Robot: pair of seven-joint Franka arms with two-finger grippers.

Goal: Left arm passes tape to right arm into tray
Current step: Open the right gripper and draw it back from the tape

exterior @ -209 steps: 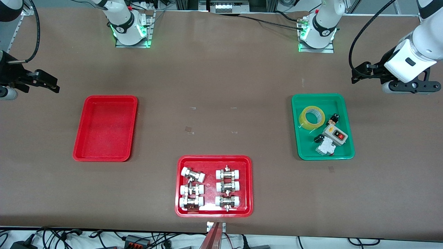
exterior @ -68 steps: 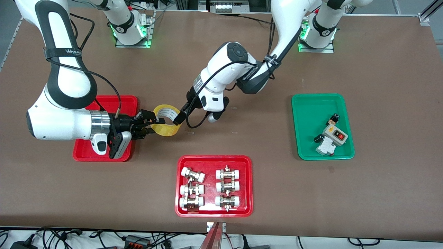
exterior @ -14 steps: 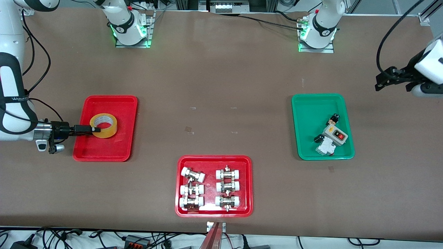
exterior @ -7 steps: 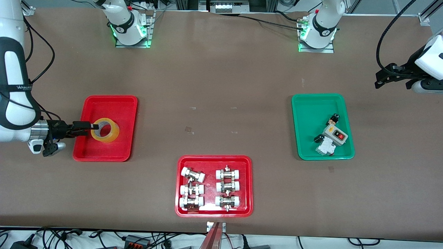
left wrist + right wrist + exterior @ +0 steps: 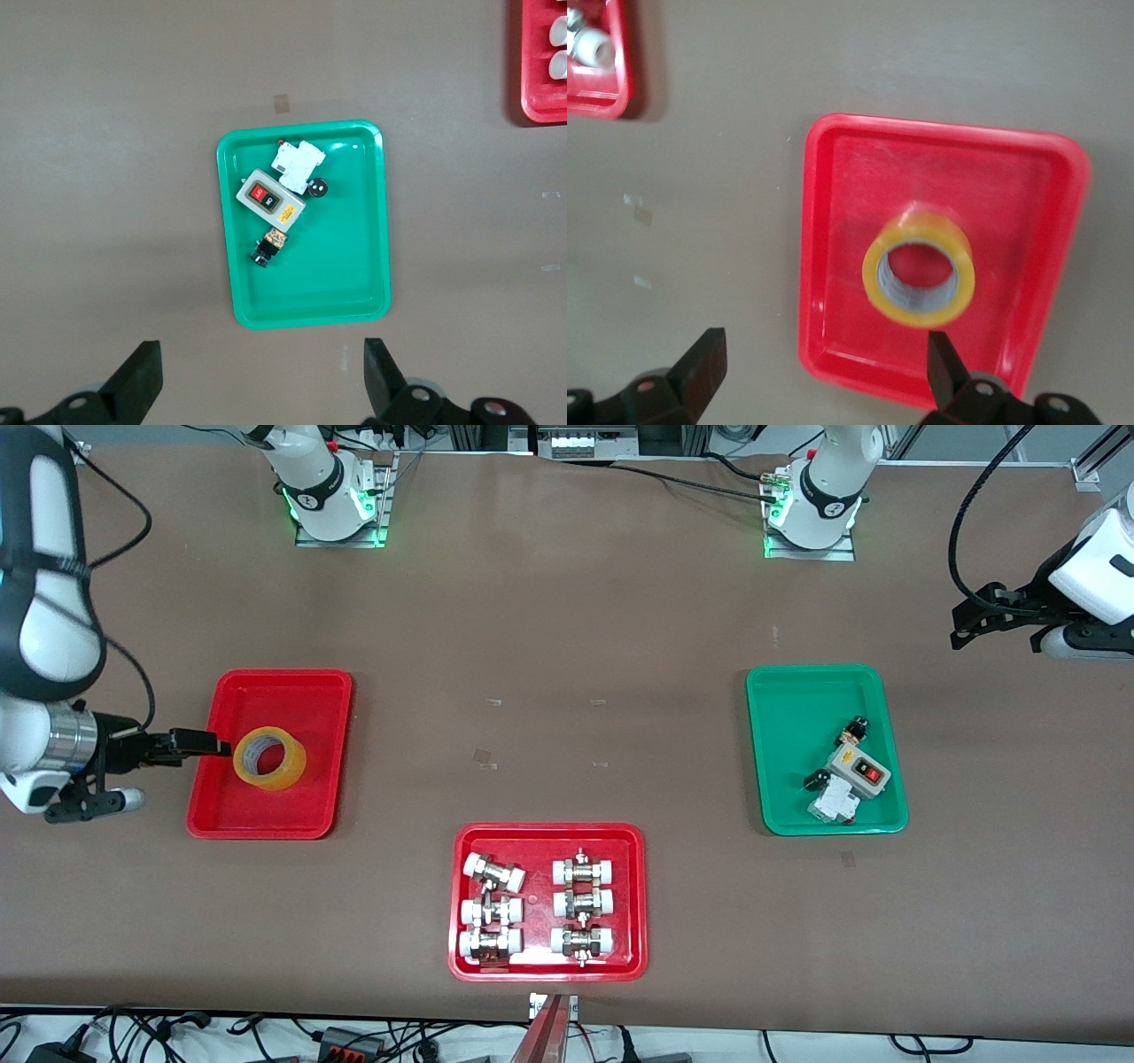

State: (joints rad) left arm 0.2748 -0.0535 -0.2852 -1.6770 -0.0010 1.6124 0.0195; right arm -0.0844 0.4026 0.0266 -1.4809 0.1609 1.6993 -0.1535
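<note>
The yellow tape (image 5: 269, 758) rests in the plain red tray (image 5: 266, 810), slightly tipped, its white core showing; the right wrist view has the tape (image 5: 919, 274) and tray (image 5: 859, 177) too. My right gripper (image 5: 208, 741) hangs over the tray's rim at the right arm's end of the table, open, apart from the roll and holding nothing; its fingers straddle that rim in the right wrist view (image 5: 824, 372). My left gripper (image 5: 961, 631) waits open over bare table beside the green tray, toward the left arm's end (image 5: 261, 381).
The green tray (image 5: 780, 815) holds a grey switch box (image 5: 858, 768) and small electrical parts, also in the left wrist view (image 5: 301, 317). A red tray of white-capped fittings (image 5: 547, 833) sits nearest the front camera; its corner shows in the right wrist view (image 5: 602, 97).
My right gripper has drawn back from the tape to the tray's rim. The roll stays in the tray, slightly shifted. The left arm has drifted a little.
</note>
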